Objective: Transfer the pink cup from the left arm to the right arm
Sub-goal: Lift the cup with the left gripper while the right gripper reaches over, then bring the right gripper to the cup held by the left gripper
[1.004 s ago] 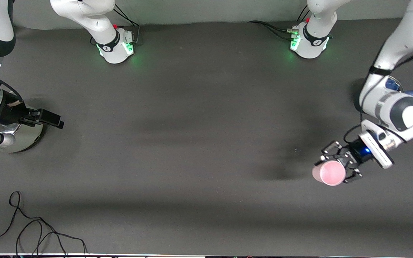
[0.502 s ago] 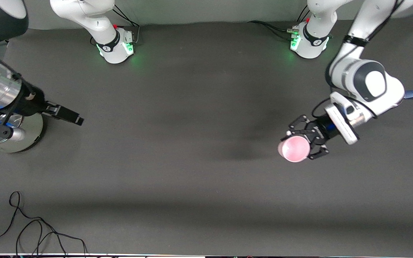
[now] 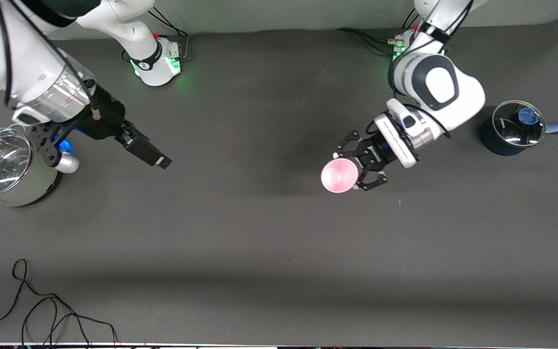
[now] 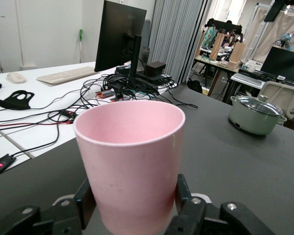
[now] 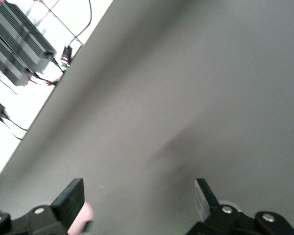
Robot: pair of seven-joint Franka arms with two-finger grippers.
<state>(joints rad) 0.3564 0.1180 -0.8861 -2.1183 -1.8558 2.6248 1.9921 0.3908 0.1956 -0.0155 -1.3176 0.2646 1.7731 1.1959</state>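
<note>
Aloft, pink cup (image 3: 339, 176) in left gripper (image 3: 362, 165) jaws; right gripper (image 3: 149, 154) jaws wide; no legible writing.

A dark grey worktop (image 3: 269, 252) fills the space, a loose black cable (image 3: 41, 310) curled near its front edge. Alongside stands a white desk (image 4: 34, 93) carrying a black monitor (image 4: 118, 36), a keyboard (image 4: 68, 74) and tangled wires, with grey curtains (image 4: 179, 34) nearby.

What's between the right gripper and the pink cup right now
Only bare dark table in the front view. The open right gripper and the pink cup in the left gripper stay apart.
</note>
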